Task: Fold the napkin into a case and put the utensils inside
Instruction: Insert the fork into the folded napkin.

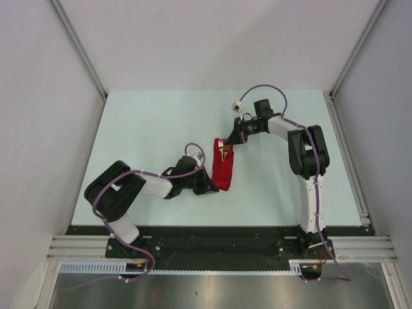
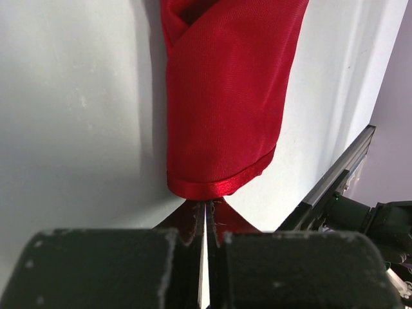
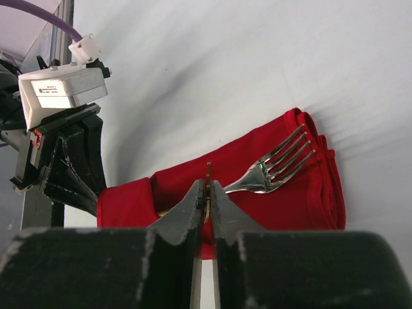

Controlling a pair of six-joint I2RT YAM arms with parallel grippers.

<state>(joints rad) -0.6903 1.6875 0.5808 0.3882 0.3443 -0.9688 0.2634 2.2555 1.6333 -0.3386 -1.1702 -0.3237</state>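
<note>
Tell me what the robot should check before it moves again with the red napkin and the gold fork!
1. Hold of the left gripper on the napkin corner: ok, jaws shut on red cloth.
2. Shape of the napkin: ok, folded narrow, flat on the table.
3. Place of the fork: ok, lying on the napkin, tines near its far end.
4. Release by the right gripper: not ok, the thin gold utensil sits between its nearly shut jaws.
5. Handles tucked into the fold: cannot tell, the right gripper hides them.
</note>
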